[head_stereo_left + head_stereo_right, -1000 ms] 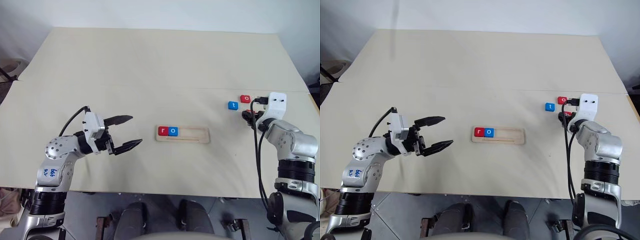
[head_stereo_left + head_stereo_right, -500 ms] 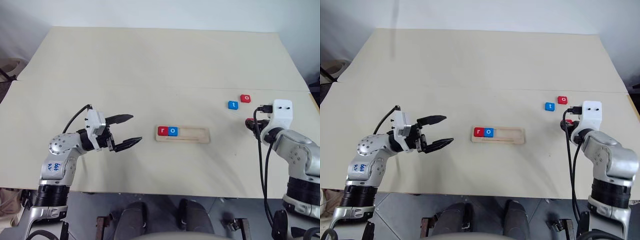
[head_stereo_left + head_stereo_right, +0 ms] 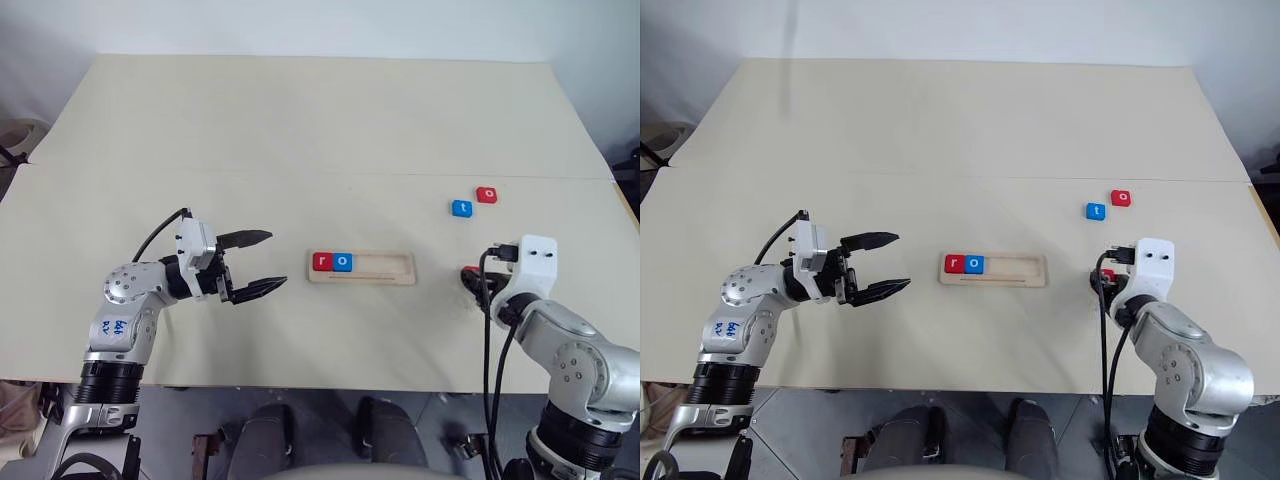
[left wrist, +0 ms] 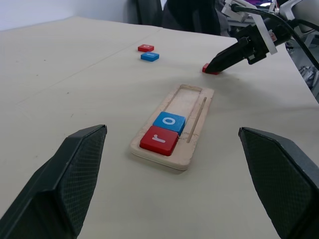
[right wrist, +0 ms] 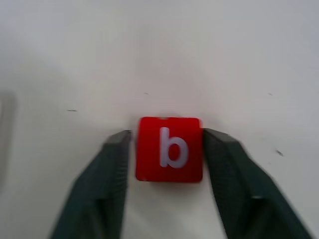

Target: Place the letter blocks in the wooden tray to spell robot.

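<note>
Jaws flank red b block (image 5: 169, 149); contact unclear.

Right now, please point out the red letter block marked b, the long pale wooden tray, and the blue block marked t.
red b block (image 5: 169, 149), right wrist view, face.
wooden tray (image 3: 385, 267), left eye view, bare slot.
blue t block (image 3: 462, 208), left eye view, face.

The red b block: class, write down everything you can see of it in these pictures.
The red b block is a small rounded-square tile, glossy red, with one white lowercase b on its top face. It lies flat on the pale table, to the right of the wooden tray and apart from it. The right gripper has a black finger on each side of it; one finger looks to touch its edge, the other stands just off. Whether it is gripped cannot be told.
</note>
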`<state>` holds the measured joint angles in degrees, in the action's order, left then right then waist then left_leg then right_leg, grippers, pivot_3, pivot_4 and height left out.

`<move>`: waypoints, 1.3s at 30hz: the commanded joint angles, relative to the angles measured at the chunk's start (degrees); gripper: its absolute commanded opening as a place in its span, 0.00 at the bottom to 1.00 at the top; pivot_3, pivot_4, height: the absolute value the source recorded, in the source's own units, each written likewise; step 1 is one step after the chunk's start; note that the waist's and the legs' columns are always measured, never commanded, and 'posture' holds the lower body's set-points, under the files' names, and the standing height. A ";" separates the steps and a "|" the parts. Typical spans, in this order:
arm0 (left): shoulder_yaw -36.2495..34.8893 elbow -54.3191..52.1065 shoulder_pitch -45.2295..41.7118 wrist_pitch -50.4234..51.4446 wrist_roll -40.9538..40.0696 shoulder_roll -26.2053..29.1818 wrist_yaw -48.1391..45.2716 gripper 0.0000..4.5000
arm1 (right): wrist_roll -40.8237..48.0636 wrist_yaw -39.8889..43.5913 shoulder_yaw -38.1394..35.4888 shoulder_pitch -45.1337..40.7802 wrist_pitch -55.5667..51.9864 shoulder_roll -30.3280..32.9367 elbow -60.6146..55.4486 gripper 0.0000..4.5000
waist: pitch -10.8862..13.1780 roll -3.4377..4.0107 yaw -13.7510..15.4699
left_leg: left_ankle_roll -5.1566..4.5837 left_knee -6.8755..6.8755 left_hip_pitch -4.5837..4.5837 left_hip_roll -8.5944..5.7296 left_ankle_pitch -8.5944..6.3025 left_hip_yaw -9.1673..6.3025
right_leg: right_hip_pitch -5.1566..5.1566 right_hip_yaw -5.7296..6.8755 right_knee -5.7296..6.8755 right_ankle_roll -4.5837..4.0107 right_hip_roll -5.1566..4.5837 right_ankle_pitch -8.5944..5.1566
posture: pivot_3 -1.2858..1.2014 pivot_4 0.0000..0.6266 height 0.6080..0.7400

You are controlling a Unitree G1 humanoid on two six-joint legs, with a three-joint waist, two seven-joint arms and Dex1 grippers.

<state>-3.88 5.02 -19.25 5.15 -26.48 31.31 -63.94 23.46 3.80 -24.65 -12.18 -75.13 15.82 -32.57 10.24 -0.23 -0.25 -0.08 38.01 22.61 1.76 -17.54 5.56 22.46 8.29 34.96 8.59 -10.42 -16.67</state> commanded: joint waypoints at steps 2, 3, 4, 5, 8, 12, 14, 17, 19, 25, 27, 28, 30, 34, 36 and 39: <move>-0.74 -2.89 0.73 -0.37 -0.39 0.70 -0.15 1.00 | 3.80 8.81 1.35 -1.07 1.65 6.80 0.99 0.87 | 0.00 0.00 -0.01 | -0.01 0.01 0.00 -0.01 0.00 0.01 | 0.00 -0.02 -0.01 0.00 0.00 0.00 | 0.52 0.24 1.00; -0.77 -3.17 0.98 -0.35 -0.43 0.78 -0.14 1.00 | 4.62 12.05 2.15 -0.90 2.56 9.84 1.76 0.95 | 0.00 0.00 -0.02 | -0.02 0.01 0.00 -0.01 -0.01 0.02 | 0.00 -0.03 -0.01 0.00 0.00 0.00 | 0.52 0.24 1.00; -0.75 -3.47 1.28 -0.32 -0.50 0.97 -0.35 1.00 | 4.69 16.17 3.48 -0.38 4.87 14.04 3.02 0.99 | 0.00 0.00 -0.01 | -0.02 0.00 0.01 -0.01 -0.01 0.02 | 0.01 -0.03 -0.02 0.00 0.00 0.00 | 0.52 0.24 1.00; -0.72 -3.72 1.53 -0.29 -0.54 1.19 -0.61 1.00 | 4.37 19.92 4.60 -0.03 7.68 17.96 4.86 0.99 | 0.01 0.00 0.03 | -0.03 0.01 0.01 -0.01 -0.02 0.03 | 0.01 -0.04 -0.03 0.00 0.00 0.00 | 0.52 0.24 1.00; -0.69 -4.26 1.83 -0.23 -0.92 1.99 -1.90 1.00 | 3.47 33.32 7.57 -0.27 19.40 27.96 13.22 0.99 | 0.03 -0.04 0.09 | -0.06 0.00 0.01 -0.02 -0.04 0.05 | -0.02 -0.04 -0.08 0.01 -0.01 0.00 | 0.52 0.24 1.00; -0.12 -4.18 1.12 -0.30 -1.13 2.73 -4.16 1.00 | 0.18 53.78 13.73 -0.27 40.34 37.02 24.59 0.99 | 0.04 -0.06 0.04 | -0.06 0.00 -0.02 -0.01 -0.03 0.10 | -0.02 -0.04 -0.10 0.01 0.00 0.00 | 0.52 0.24 1.00; 0.14 -4.15 0.69 -0.09 -1.20 2.78 -4.90 1.00 | -2.28 59.97 16.25 -1.49 49.06 39.26 31.18 0.99 | 0.05 -0.08 0.06 | -0.06 0.01 -0.03 -0.01 -0.03 0.12 | -0.04 -0.04 -0.10 0.02 0.00 0.01 | 0.52 0.24 1.00; 0.93 -4.46 0.03 0.16 -1.19 2.82 -6.07 1.00 | -7.93 68.65 21.82 -6.82 62.55 41.45 44.54 0.99 | 0.06 -0.09 0.01 | -0.05 0.05 -0.06 -0.02 -0.03 0.16 | -0.08 -0.04 -0.11 0.04 -0.01 0.02 | 0.52 0.24 1.00; 1.22 -4.76 -0.26 0.33 -1.28 2.72 -6.51 1.00 | -10.36 72.37 24.50 -11.10 67.68 41.55 51.91 0.99 | 0.06 -0.09 -0.02 | -0.05 0.07 -0.08 -0.01 -0.02 0.18 | -0.08 -0.05 -0.09 0.04 -0.01 0.02 | 0.52 0.24 1.00; 1.84 -5.94 -0.51 0.97 -1.57 2.29 -6.63 1.00 | -16.09 76.23 29.18 -22.44 77.22 38.62 69.30 0.99 | 0.06 -0.09 -0.14 | -0.02 0.08 -0.11 0.01 -0.01 0.18 | -0.09 -0.05 -0.09 0.04 0.00 0.02 | 0.52 0.24 1.00; 1.87 -6.50 -0.32 1.26 -1.75 2.20 -6.49 1.00 | -16.88 77.40 29.91 -24.55 78.24 37.55 72.51 0.90 | 0.06 -0.09 -0.13 | -0.02 0.09 -0.10 0.01 -0.01 0.18 | -0.10 -0.05 -0.09 0.04 0.00 0.02 | 0.52 0.24 1.00; 1.83 -6.67 -0.22 1.33 -1.79 2.18 -6.44 1.00 | -16.98 78.13 30.02 -25.17 78.52 37.13 73.44 0.86 | 0.06 -0.09 -0.12 | -0.02 0.10 -0.10 0.01 -0.01 0.18 | -0.10 -0.06 -0.10 0.04 0.00 0.02 | 0.52 0.24 1.00; 1.69 -7.01 0.00 1.50 -1.90 2.25 -6.35 1.00 | -17.03 79.16 30.25 -25.86 78.25 36.60 74.12 0.70 | 0.06 -0.09 -0.02 | -0.02 0.11 -0.10 0.01 -0.01 0.18 | -0.10 -0.05 -0.08 0.04 -0.01 0.02 | 0.52 0.24 1.00; 1.25 -7.43 0.30 1.84 -2.05 2.60 -6.17 1.00 | -17.31 80.23 30.43 -26.19 78.26 36.30 74.09 0.40 | 0.06 -0.09 0.02 | -0.02 0.14 -0.10 0.01 -0.01 0.17 | -0.13 -0.05 -0.08 0.04 -0.01 0.02 | 0.52 0.24 1.00; 0.90 -7.52 0.53 1.90 -2.00 2.81 -5.95 1.00 | -17.30 80.15 30.38 -26.65 77.87 36.03 73.27 0.33 | 0.06 -0.09 -0.01 | -0.02 0.14 -0.10 0.01 -0.01 0.17 | -0.13 -0.05 -0.08 0.04 -0.01 0.02 | 0.52 0.24 1.00; 0.04 -7.55 1.25 1.87 -1.83 3.13 -5.16 1.00 | -15.20 80.59 30.36 -28.56 71.90 34.45 67.51 0.33 | 0.06 -0.09 -0.11 | -0.02 0.14 -0.10 0.01 -0.01 0.17 | -0.12 -0.05 -0.07 0.04 0.00 0.02 | 0.52 0.24 1.00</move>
<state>-2.30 -0.24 -18.50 7.21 -27.17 33.88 -69.61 6.48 83.17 6.22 -38.80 0.01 50.78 39.80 10.30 -0.32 -0.36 -0.10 38.15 22.50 1.77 -17.55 5.73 22.35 8.23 34.91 8.63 -10.43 -16.65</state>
